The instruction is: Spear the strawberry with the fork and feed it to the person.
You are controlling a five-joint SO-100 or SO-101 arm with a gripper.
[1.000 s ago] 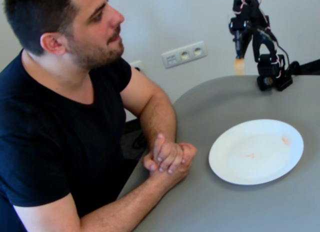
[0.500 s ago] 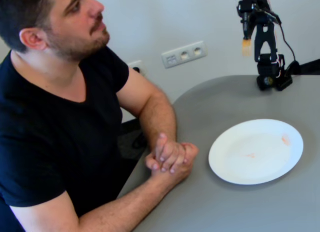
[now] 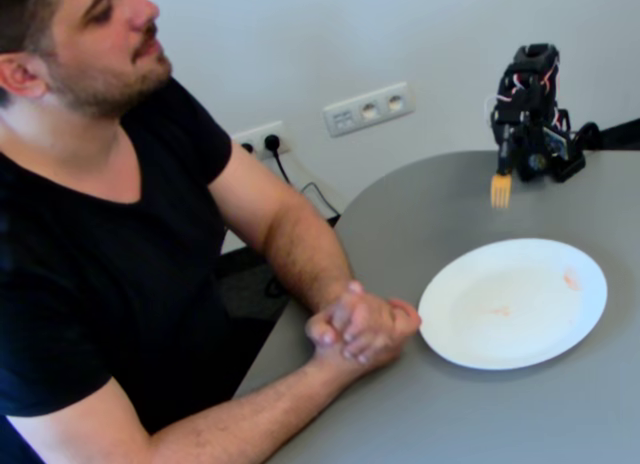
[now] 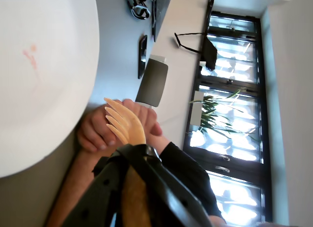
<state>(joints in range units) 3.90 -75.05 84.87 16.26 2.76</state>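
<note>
- The person [image 3: 110,234] sits at the left of the fixed view in a black V-neck T-shirt, head tipped up and back, face turned toward the upper right.
- His hands [image 3: 362,327] are clasped together on the edge of the grey table [image 3: 520,414], just left of the white plate [image 3: 480,344] — the knuckles sit close to its rim, whether touching I cannot tell.
- The plate carries only faint pinkish smears, one near its middle and one near the right rim; no strawberry shows in either view.
- The black wired arm [image 3: 530,104] stands folded low at the far right edge of the table, beyond the plate.
- The gripper [image 3: 505,164] points downward and is closed on the handle of the fork [image 3: 500,189], a small pale yellow-orange one.
- In the fixed view the fork hangs tines down above the bare table, behind the plate's far rim and apart from it.
- In the wrist view the fork [image 4: 126,126] runs out from between the black jaws, which clamp its handle — the tines are bare.
- That view shows the tines lined up over the man's clasped hands [image 4: 105,129], with the plate [image 4: 49,65] filling the upper left.
- Behind him in the wrist view are tall bright windows [image 4: 230,114] and a green plant [image 4: 215,107].
- A white wall socket strip [image 3: 368,108] sits on the wall in the fixed view, and a black plug [image 3: 271,143] is in a lower socket.
</note>
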